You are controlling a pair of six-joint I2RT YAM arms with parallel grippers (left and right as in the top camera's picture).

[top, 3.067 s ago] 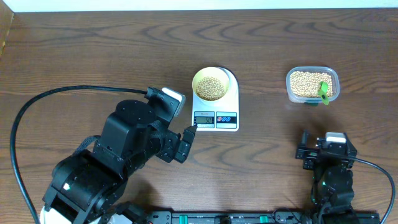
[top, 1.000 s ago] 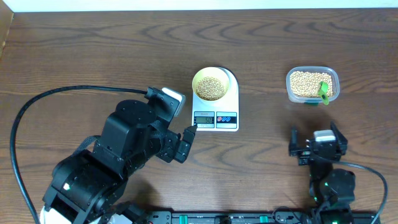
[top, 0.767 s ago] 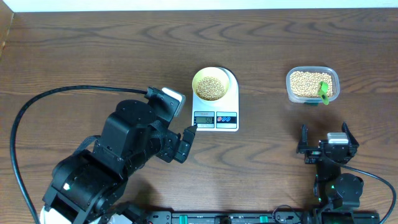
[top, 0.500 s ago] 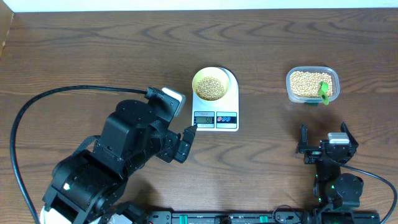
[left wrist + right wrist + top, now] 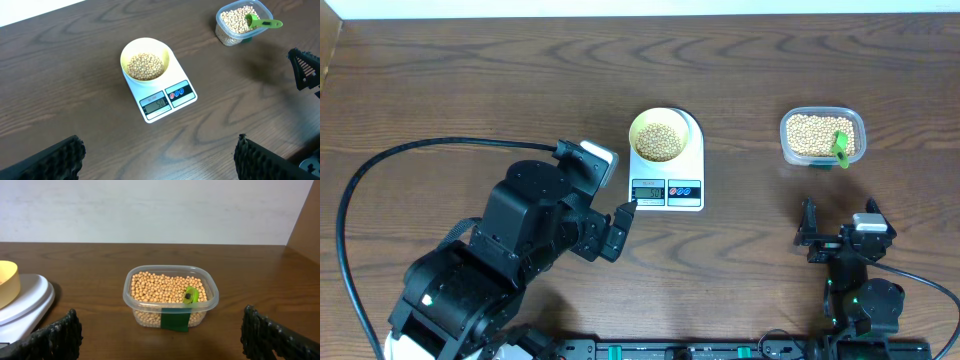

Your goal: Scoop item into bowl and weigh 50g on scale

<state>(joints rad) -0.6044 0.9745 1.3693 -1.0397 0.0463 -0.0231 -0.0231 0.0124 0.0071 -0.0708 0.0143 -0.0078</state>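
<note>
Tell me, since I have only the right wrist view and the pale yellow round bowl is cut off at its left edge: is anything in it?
Observer: Yes, the left wrist view shows small round tan beans covering the bottom of the pale yellow round bowl.
Operator: Is the scale under it switched on?
Observer: The grey display of the flat white digital scale shows dark digits, too small to read surely.
Operator: And the left gripper?
Observer: The left gripper hangs near the scale's front, jaws wide open, holding nothing.
</note>
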